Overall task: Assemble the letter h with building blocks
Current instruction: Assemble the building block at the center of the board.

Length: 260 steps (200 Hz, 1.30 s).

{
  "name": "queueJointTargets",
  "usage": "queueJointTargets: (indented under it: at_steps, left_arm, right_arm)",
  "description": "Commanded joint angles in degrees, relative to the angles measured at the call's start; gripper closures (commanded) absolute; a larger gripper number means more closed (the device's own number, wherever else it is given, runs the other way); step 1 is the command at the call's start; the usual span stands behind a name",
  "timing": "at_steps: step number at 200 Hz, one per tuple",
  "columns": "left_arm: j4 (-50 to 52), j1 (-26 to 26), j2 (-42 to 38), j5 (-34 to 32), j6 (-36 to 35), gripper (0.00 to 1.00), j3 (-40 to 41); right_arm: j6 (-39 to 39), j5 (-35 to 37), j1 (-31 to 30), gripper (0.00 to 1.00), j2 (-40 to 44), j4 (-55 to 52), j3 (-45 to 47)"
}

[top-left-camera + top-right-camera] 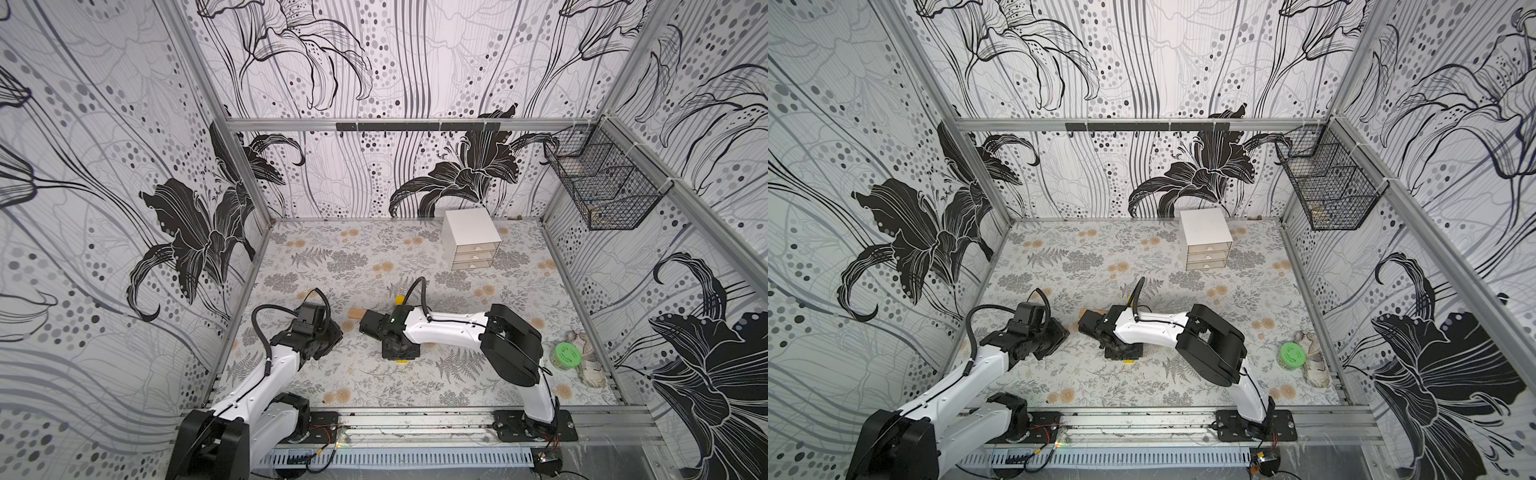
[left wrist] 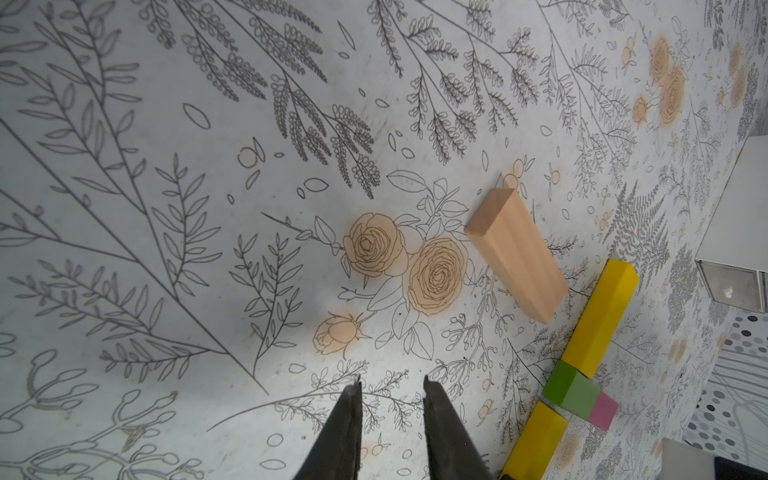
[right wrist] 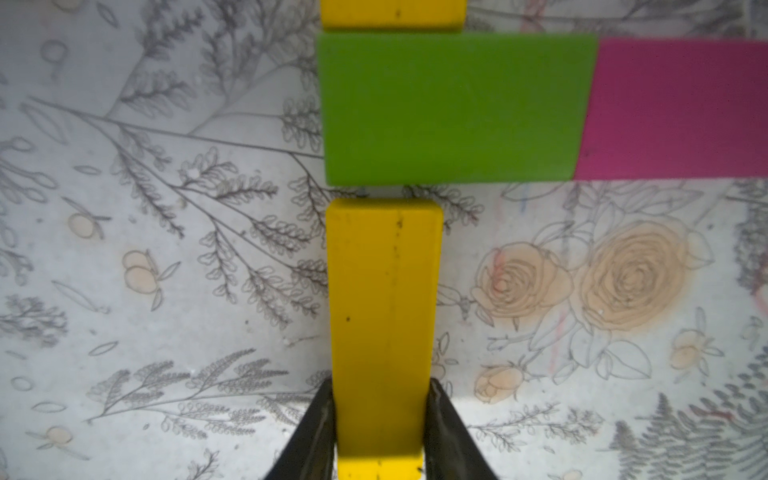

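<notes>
While the right claw (image 3: 381, 382) clasps it, the yellow block (image 3: 384, 291) points endwise at the green block (image 3: 453, 108); left claw (image 2: 391, 379) gapes.

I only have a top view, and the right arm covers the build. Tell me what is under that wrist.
Observer: The right gripper has its jaws on either side of the near yellow block, which lies flat. I can't tell whether they are pressing on it.
Operator: Report what that block lines up with.
Observer: It points end-on at the green block, with a thin gap between the two.
</notes>
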<state>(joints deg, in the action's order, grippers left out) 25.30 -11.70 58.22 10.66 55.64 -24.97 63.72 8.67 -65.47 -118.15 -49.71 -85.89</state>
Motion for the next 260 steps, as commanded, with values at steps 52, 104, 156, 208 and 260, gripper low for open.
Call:
queueJointTargets:
  at_steps: [52,104,156,208,260]
  left_arm:
    - [-0.8,-0.2,0.3,-0.3,-1.3,0.71,-1.2]
    - [-0.8,-0.2,0.4,-0.4,-1.3,0.71,-1.2]
    - [-0.3,-0.2,0.0,-0.6,-1.6,0.71,-1.1]
    - [-0.5,-0.2,0.2,-0.7,-1.8,0.71,-1.0]
    - [-0.3,-0.2,0.1,-0.9,-1.9,0.71,-0.9]
  right_arm:
    - [-0.4,0.6,-0.2,0.37,1.8,-1.5,0.4]
    - [0.3,1.4,-1.3,0.4,2.8,-2.3,1.0]
    - [0.4,1.4,-0.5,0.46,0.9,-2.0,0.1]
    - [0.5,1.3,0.3,0.54,1.1,-1.1,1.3]
    - [0.6,1.2,0.3,0.58,0.5,-0.9,0.8]
